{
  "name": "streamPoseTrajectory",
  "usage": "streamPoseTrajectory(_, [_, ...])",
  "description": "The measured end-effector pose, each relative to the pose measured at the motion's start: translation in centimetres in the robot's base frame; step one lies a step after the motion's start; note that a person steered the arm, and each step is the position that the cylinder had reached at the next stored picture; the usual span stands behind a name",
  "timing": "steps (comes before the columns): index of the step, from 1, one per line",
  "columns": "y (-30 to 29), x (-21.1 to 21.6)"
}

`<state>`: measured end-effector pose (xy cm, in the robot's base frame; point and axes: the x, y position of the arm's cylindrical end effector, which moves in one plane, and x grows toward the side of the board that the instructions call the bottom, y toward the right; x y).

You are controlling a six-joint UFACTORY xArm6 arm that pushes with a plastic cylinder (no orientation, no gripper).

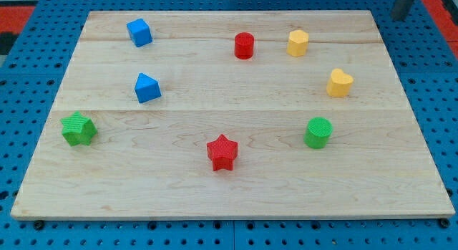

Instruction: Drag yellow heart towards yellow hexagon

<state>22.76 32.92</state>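
Note:
The yellow heart (340, 83) lies on the wooden board (229, 189) at the view's right. The yellow hexagon (298, 43) stands up and to the left of it, a short gap away, near the board's top edge. A dark rod shows at the view's top right corner, just beyond the board's corner. My tip (400, 18) is well up and to the right of the heart and touches no block.
A red cylinder (244, 45) stands just left of the hexagon. A green cylinder (318, 132) is below the heart. A red star (222, 152) is at bottom centre. A blue cube (139, 32), a blue block (147, 87) and a green star (78, 128) are on the left.

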Motion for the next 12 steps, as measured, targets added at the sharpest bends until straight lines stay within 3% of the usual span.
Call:
streamPoseTrajectory(2, [-5.5, 10.7])
streamPoseTrajectory(4, [-4.2, 14.1])
streamPoseTrajectory(6, [-13.8, 20.6])
streamPoseTrajectory(7, [-16.7, 19.2])
streamPoseTrajectory(8, [-10.6, 17.1])
streamPoseTrajectory(9, [-10.4, 18.3])
streamPoseTrajectory(11, [-10.4, 11.5])
streamPoseTrajectory(12, [-9.1, 11.9])
